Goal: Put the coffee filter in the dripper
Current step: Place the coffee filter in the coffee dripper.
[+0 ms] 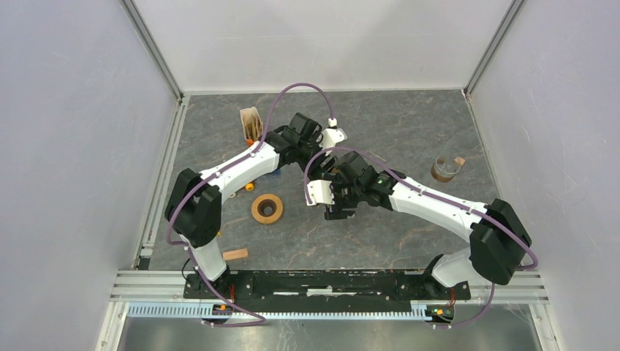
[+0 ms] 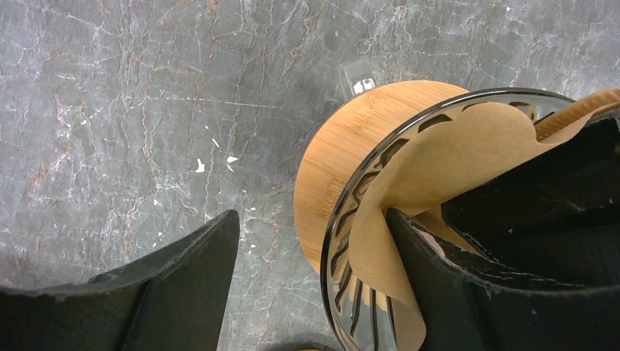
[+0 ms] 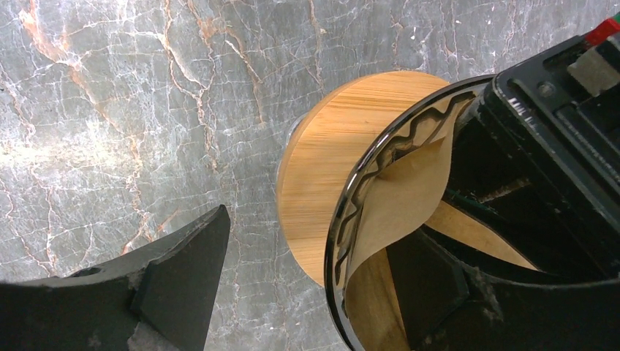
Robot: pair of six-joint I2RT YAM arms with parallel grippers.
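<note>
Brown paper is already inside the cone, so the main step looks done, but the seating does not.

The left pincer (image 2: pixel 311 219) is spread wide. Its outer finger hangs over the grey marbled stone table (image 2: pixel 110 110), and its inner finger is sunk into the ribbed clear glass dripper on a round bamboo base (image 2: pixel 343 241). The brown paper coffee filter (image 2: pixel 453 153) lies just against that inner finger, curling round it and folding down inside the rim on the pincer's near side. Nothing is pinched.

The right pincer (image 3: pixel 307 234) also stands spread, with one finger outside the dripper (image 3: pixel 343 212) and the other down inside the bowl. From this pincer the filter (image 3: pixel 402 197) shows as a creased flap standing off the ribs, with a gap between paper and wall.

My judgement: the filter is in but slack and partly folded. What remains is to open it flat against the ribs, straighten the folded edge, and lift both fingers out without dragging the paper along.
</note>
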